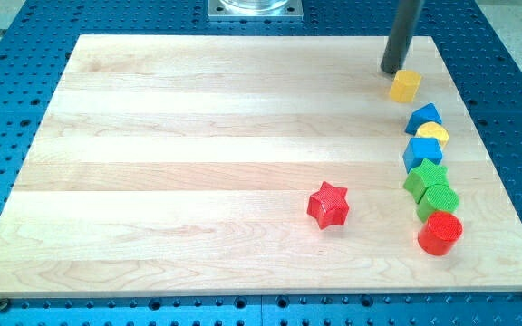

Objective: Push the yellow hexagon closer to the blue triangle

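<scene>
The yellow hexagon (406, 85) lies near the board's top right corner. My tip (392, 71) rests just above and to the left of it, very close or touching. The blue triangle (424, 117) lies a short way below and to the right of the hexagon, at the head of a column of blocks along the right side. A small gap of bare wood separates the hexagon and the triangle.
Below the blue triangle run a second yellow block (432, 135), a blue block (423, 151), a green star (426, 177), a green block (438, 199) and a red cylinder (439, 233). A red star (328, 205) lies apart, lower centre. The board's right edge (488, 136) is near.
</scene>
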